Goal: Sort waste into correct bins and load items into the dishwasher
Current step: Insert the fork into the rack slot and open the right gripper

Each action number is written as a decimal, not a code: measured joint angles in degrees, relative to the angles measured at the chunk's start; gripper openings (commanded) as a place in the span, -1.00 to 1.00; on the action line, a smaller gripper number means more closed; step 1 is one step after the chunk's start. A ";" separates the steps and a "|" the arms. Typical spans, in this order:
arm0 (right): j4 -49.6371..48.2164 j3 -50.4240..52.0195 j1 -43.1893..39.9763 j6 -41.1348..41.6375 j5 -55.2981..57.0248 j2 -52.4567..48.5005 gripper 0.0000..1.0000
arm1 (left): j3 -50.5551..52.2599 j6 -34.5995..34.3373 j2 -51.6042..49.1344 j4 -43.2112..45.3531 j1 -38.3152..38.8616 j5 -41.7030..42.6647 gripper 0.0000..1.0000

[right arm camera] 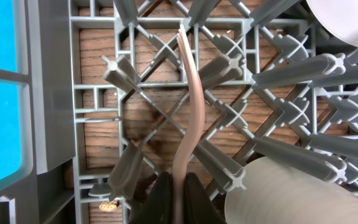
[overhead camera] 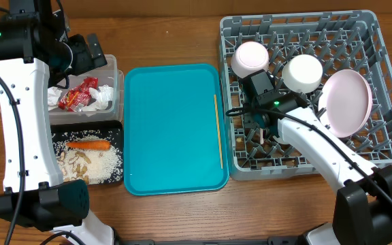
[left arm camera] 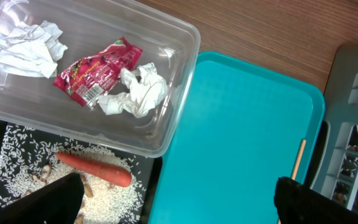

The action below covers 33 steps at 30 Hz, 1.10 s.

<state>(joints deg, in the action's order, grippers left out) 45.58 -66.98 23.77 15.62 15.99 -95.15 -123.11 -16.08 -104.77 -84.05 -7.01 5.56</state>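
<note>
"As I look down the right wrist camera, my right gripper (right arm camera: 180, 190) is pinched narrow on the fork (right arm camera: 191, 93) — a slim, pale, S-curved strip of plastic rising from between the dark fingers. Its tines I can't make out."

"Where is that, exactly?"

"Inside the dish rack (overhead camera: 298, 20), toward its front-left corner. It's grey moulded plastic with a lattice floor of squares and diagonals and finned upright pegs, and the wood grain of the table (overhead camera: 182, 34) shows through the holes. A domed white bowl (overhead camera: 250, 59) and a second bowl (overhead camera: 302, 72) sit rim-down at the back. The round pale plate (overhead camera: 346, 102) leans on edge among the pegs to their right."

"And your left side?"

"My left gripper (left arm camera: 179, 186) is spread wide and holds nothing, above the clear tub (left arm camera: 185, 37). The tub is glossy with rounded corners. In it are one crumpled white napkin (left arm camera: 27, 46), the crinkled red wrapper (left arm camera: 98, 71), and a second napkin (left arm camera: 138, 93) touching the wrapper. Just beside the tub, the shallow black tray (overhead camera: 111, 127) carries pale grainy crumbs (overhead camera: 104, 163), beige bits (overhead camera: 77, 163) and a smooth orange carrot piece (left arm camera: 95, 168). The chopstick (overhead camera: 218, 129) — thin, straight, wooden — lies along the right edge of the flat teal tray (overhead camera: 169, 122)."
</note>
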 measured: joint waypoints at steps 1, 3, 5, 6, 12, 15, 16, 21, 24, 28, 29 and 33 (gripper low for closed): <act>-0.07 0.02 0.00 -0.04 0.02 0.00 -0.92 | 0.00 0.00 0.00 0.02 0.00 0.00 1.00; -0.11 0.02 0.00 -0.02 0.02 0.00 -0.91 | 0.00 0.00 0.00 0.02 0.02 0.00 1.00; -0.11 0.02 0.00 -0.04 0.02 0.00 -0.81 | 0.00 0.00 0.00 0.02 0.04 0.00 1.00; -0.11 0.02 0.00 -0.07 0.02 0.00 -0.74 | 0.00 0.00 0.00 0.00 0.04 0.00 1.00; -0.15 0.02 0.00 -0.50 -0.07 0.00 -0.43 | 0.00 0.00 0.00 0.02 0.04 0.00 0.99; -0.17 0.02 0.00 -0.46 -0.09 0.00 -0.44 | 0.00 0.00 0.00 0.00 0.04 0.00 1.00; -0.15 0.02 0.00 -0.42 -0.11 0.00 -0.44 | 0.00 0.00 0.00 0.02 0.07 0.00 1.00; 0.98 -0.07 0.00 -0.50 -0.09 0.00 -0.56 | 0.00 0.00 0.00 0.00 0.04 0.00 0.99; 4.90 -1.44 0.00 -0.48 -0.11 -0.02 -0.55 | 0.00 0.00 0.00 0.00 0.07 0.00 0.99; 11.17 -7.78 0.00 -0.44 -0.11 -0.02 -0.51 | 0.00 0.00 0.00 0.02 0.04 0.00 1.00; 13.00 -10.38 0.00 -0.42 -0.33 -0.02 -0.49 | 0.00 0.00 0.00 0.02 0.07 -0.02 0.99; 16.63 -17.86 0.00 -0.28 -5.16 -0.02 -0.40 | 0.00 0.00 0.00 0.00 0.04 0.00 0.99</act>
<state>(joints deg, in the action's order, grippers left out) 62.22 -84.84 23.77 15.33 10.83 -95.18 -123.11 -16.08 -104.77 -84.05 -6.96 5.56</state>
